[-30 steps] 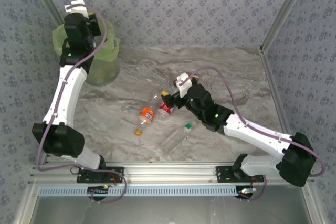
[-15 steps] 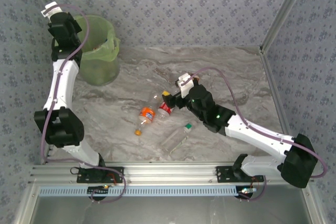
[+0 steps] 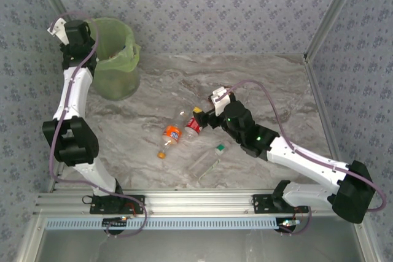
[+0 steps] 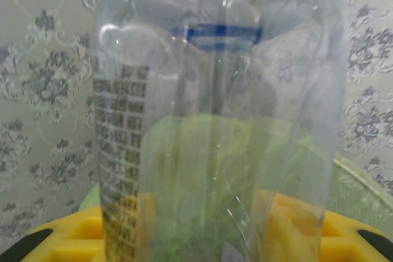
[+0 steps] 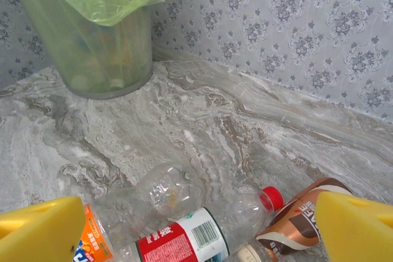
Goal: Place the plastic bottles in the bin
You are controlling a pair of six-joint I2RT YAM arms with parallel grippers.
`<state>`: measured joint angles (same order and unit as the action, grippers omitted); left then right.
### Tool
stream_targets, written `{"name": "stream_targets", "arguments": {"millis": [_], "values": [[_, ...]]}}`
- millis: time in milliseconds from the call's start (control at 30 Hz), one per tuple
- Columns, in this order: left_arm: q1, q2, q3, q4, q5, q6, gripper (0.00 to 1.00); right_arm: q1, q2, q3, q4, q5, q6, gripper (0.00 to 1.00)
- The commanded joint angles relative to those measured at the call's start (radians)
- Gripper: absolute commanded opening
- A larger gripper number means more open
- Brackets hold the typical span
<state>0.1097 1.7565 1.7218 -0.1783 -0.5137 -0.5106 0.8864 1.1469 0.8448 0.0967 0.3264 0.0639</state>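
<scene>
The bin [image 3: 120, 78] stands at the far left. High beside its left rim, the left gripper [image 4: 196, 240] is clamped on a clear bottle [image 4: 215, 121]. I'd say it is already at the mouth and must now let go. Mid-table, the right gripper [image 5: 196, 228] hangs with jaws wide over the red-label bottle [image 5: 181, 237], between the orange-label bottle [image 5: 92, 243] and the brown bottle [image 5: 301, 213]. It needs to lower and close.

A staged robot test cell, lab-like: two arms [image 3: 77, 90] [image 3: 301, 157] bolted to an aluminium rail [image 3: 202, 199] at the near edge of a marble-look counter [image 3: 258, 84], boxed in by wallpaper-patterned panels [image 3: 215, 4] on metal corner posts [image 3: 331, 10].
</scene>
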Motion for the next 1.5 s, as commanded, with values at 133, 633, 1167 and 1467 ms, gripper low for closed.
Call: {"name": "stream_targets", "arguments": {"millis": [133, 633, 1167, 1467], "values": [[0.0, 0.035, 0.06, -0.126, 0.026, -0.117, 0.46, 0.009, -0.004, -0.002, 0.006, 0.014, 0.019, 0.98], [-0.002, 0.103, 0.222, -0.327, 0.076, -0.202, 0.84, 0.011, -0.004, -0.003, -0.002, 0.019, 0.021, 0.98], [-0.045, 0.065, 0.289, -0.329, 0.185, -0.067, 0.99, 0.008, 0.037, 0.018, -0.004, 0.042, 0.029, 0.98], [-0.115, -0.059, 0.169, -0.265, 0.245, 0.016, 0.99, -0.045, 0.059, 0.011, -0.087, 0.145, 0.209, 0.99]]}}
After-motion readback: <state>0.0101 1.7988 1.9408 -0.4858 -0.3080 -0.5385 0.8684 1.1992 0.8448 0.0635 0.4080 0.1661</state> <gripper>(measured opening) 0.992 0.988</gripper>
